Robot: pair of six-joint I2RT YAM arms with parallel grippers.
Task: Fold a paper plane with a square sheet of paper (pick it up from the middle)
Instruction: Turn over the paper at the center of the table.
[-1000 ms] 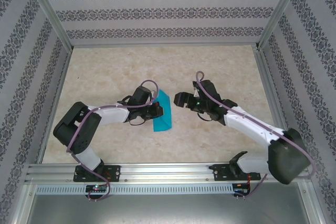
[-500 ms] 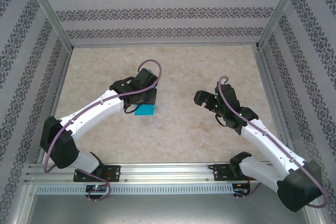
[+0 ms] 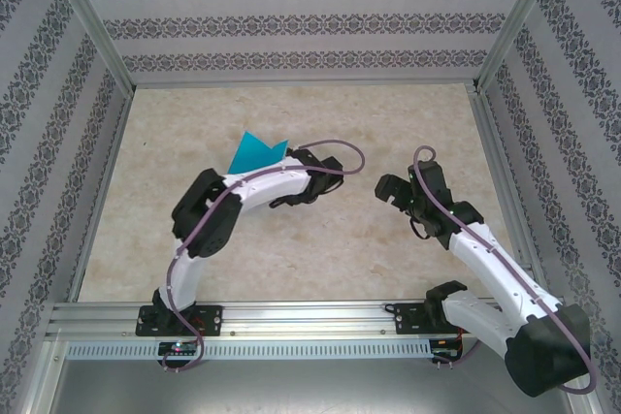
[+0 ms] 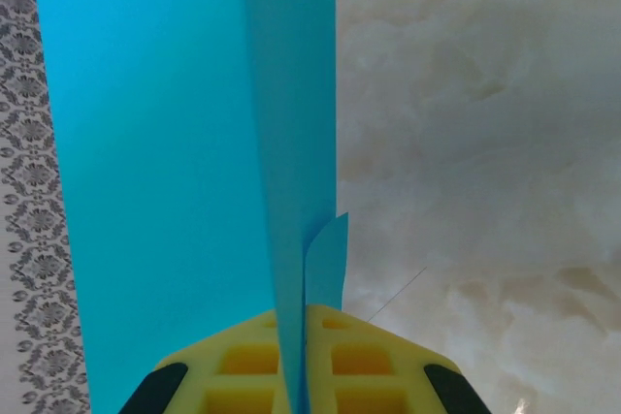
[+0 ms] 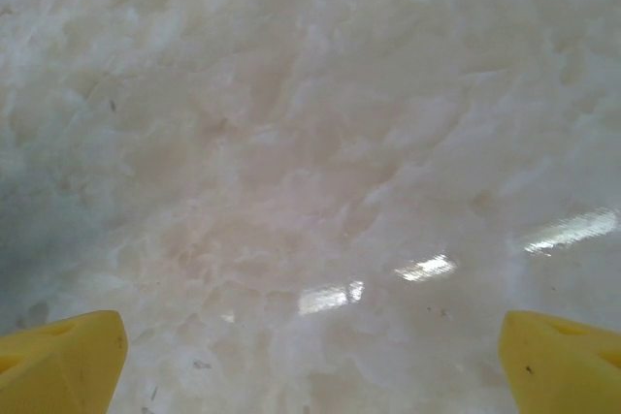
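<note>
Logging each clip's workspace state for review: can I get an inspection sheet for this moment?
Surface: beige marbled table, glossy, with glare spots in the right wrist view.
Job's things: paper, teal, folded along a crease, pinched at one end by the left gripper.
Clutter: nothing seen.
Grippers: left gripper shut on the paper; right gripper open and empty, over bare table.
Cables: a purple cable loops off each wrist; neither touches the paper.
Surroundings: patterned walls on three sides, metal frame at the corners and front.
</note>
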